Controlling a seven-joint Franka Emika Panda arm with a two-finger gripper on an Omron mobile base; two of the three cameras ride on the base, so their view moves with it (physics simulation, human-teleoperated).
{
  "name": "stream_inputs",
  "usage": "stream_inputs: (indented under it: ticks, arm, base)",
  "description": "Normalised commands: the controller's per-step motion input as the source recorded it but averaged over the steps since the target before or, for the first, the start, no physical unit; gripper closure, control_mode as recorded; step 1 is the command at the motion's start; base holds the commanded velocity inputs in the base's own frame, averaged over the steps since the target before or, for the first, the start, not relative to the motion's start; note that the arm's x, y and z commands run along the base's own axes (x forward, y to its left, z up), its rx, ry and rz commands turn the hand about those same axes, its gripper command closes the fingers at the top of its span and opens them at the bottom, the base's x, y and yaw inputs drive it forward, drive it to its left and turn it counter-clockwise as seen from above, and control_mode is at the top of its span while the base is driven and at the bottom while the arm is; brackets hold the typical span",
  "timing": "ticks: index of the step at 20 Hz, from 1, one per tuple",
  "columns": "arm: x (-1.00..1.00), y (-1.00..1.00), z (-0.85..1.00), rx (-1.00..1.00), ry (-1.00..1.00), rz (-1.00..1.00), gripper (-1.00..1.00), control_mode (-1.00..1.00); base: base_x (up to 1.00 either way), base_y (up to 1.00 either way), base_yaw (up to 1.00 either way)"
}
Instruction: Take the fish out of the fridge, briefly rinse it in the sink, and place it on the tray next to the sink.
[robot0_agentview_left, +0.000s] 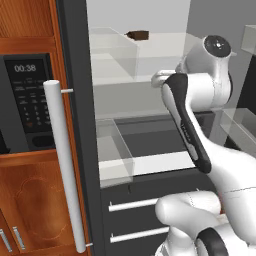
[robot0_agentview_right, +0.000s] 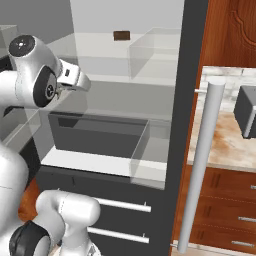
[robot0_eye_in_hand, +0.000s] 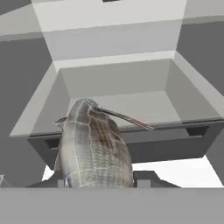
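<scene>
In the hand view the fish (robot0_eye_in_hand: 94, 148) stands up between the two dark fingertips (robot0_eye_in_hand: 144, 178), its body rising from the bottom of the picture and filling the space between them. It is silvery-grey with a brownish tint down one flank, covered in a fine net of scale lines, rounded at the top, with a thin dark spine or fin ray jutting out sideways from its upper end. The gripper's fingers are well apart, pinching the fish's lower part, so the fish is held right at the hand.

Beyond the fish, straight ahead of the hand, lies the pale interior of the fridge (robot0_agentview_left: 150, 100): a clear drawer (robot0_eye_in_hand: 118, 92) with sloping see-through walls sits just past and above the fish, and a dark shelf front runs across behind its body. In the left base view the arm reaches into the open fridge at the level of the middle shelf. A dark brown block (robot0_agentview_left: 138, 34) rests on a higher shelf, well above the hand.

Off to the side of the hand, past the white bar handle (robot0_agentview_left: 65, 165) of the fridge door, a black microwave (robot0_agentview_left: 27, 100) shows a clock display reading 00:38; the small lettering on its keypad is too fine to read
</scene>
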Motion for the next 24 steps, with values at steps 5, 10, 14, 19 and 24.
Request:
stream_inputs:
  ticks: [5,10,14,19,24]
  arm:
    - [-0.32,0.0,0.0,-0.11,-0.26,0.0,1.0,-1.0]
    - [0.0,0.0,0.0,0.0,0.0,0.0,1.0,-1.0]
    - [-0.12,0.03,-0.04,0.0,0.0,0.0,1.0,1.0]
    - [0.0,0.0,0.0,0.0,0.0,0.0,1.0,1.0]
    - [0.0,0.0,0.0,0.0,0.0,0.0,1.0,1.0]
  base:
    - [0.0,0.0,0.0]
    - [0.0,0.0,0.0]
    - [-0.18,0.02,0.03]
    - [-0.86,0.02,0.6]
    - [-0.31,0.0,0.88]
